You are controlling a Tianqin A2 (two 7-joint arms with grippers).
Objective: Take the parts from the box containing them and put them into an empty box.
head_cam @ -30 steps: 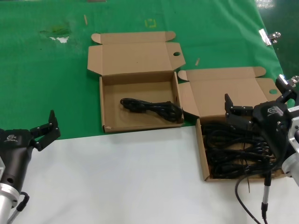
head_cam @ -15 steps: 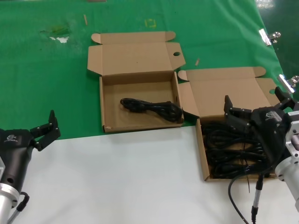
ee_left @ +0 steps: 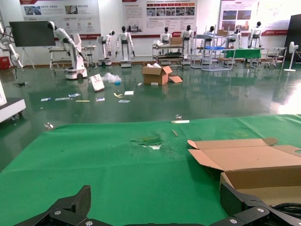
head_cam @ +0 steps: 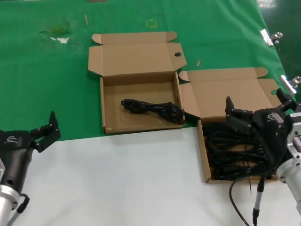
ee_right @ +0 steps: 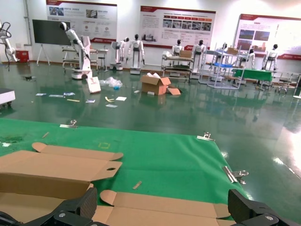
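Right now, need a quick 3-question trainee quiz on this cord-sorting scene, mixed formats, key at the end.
1. True or false: the left box holds exactly one power cord.
2. Which gripper is over the full right box? A) left gripper B) right gripper C) neither
3. Fill in: the left gripper sits over the ____ table surface, away from both boxes.

Key
1. True: one coiled cord lies in it, while the cord pile fills the other.
2. B: the right gripper, fingers apart, is above the pile.
3. Green: it is parked open near the table's front left.
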